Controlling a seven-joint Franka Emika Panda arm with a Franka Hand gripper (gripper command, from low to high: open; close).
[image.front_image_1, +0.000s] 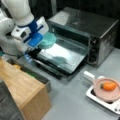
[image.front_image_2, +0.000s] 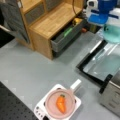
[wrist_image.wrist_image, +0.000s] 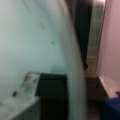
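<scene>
The fingers are closed on the rim of a teal plate, one pale finger lying flat against the plate's face at the bottom of the wrist view. The gripper, white with blue parts, holds the plate tilted above the left end of the open oven door, in front of the oven mouth. In a front view the plate hangs under the gripper at the top right, over the glass door, whose glass shows its reflection. In the wrist view the plate fills the left half, its edge running top to bottom, with the dark oven interior beyond.

On the grey tabletop, well apart from the plate, a pink pan with an orange carrot in it sits on a small white stove. In both front views a wooden cabinet stands beside the oven, with a grey drawer pulled open and small coloured things inside.
</scene>
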